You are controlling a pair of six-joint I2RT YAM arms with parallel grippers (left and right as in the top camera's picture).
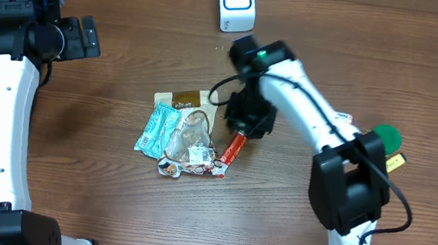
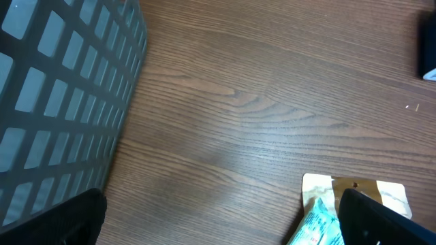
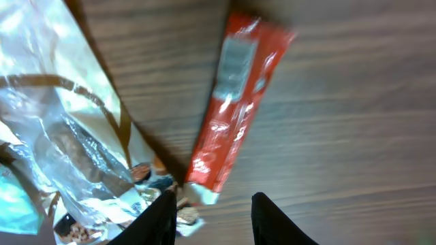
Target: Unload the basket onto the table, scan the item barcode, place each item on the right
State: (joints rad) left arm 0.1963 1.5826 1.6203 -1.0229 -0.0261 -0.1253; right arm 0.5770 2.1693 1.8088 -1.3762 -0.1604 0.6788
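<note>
A red snack packet (image 1: 233, 148) (image 3: 235, 116) lies flat on the wooden table at the right edge of a small pile of packets (image 1: 182, 134). My right gripper (image 1: 248, 114) (image 3: 214, 197) hovers just above it. Its two black fingers (image 3: 269, 218) stand a little apart with only table between them, and the packet's pale lower end lies close to the left finger. A white barcode scanner (image 1: 235, 2) stands at the far edge of the table. My left gripper (image 1: 84, 37) (image 2: 221, 231) is wide open and empty at the far left, away from the pile.
The pile holds a teal packet (image 1: 156, 126) (image 2: 317, 224), a tan pouch (image 1: 188, 99) (image 2: 320, 187) and a clear crinkled bag (image 3: 61, 136). A grey mesh basket (image 2: 61, 88) stands at the left. A green object (image 1: 386, 137) sits by the right arm's elbow.
</note>
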